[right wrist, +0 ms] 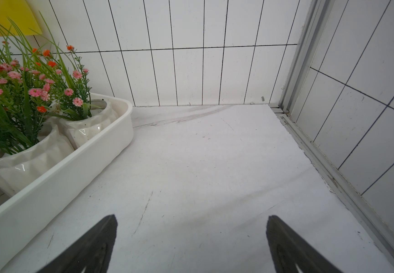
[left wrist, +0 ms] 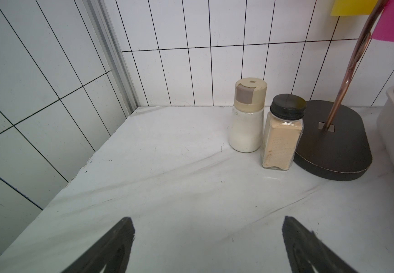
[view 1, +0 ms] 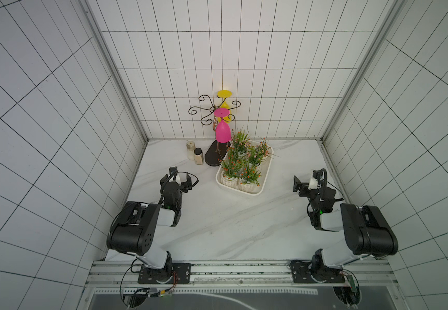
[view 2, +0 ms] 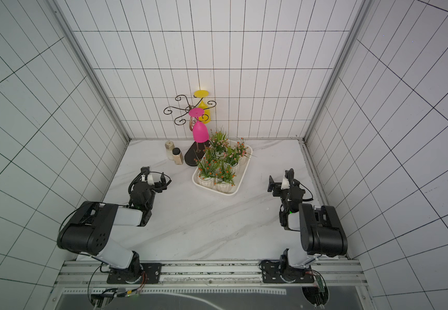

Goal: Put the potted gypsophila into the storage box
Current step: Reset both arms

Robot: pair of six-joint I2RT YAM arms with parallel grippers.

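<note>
Right wrist view has the box [right wrist: 78,160] near but apart from the right jaws, which gape wide and empty over the desk [right wrist: 215,153]; left jaws likewise spread, holding nothing (spice jars [left wrist: 246,123] ahead of them). In both top views every pot [view 1: 247,186] sits inside the box, none outside, so I judge the job finished: keep both arms back, clear of the box.

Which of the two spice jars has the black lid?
The square jar of tan powder, beside the stand base; the round white-filled one is cream-lidded.
</note>
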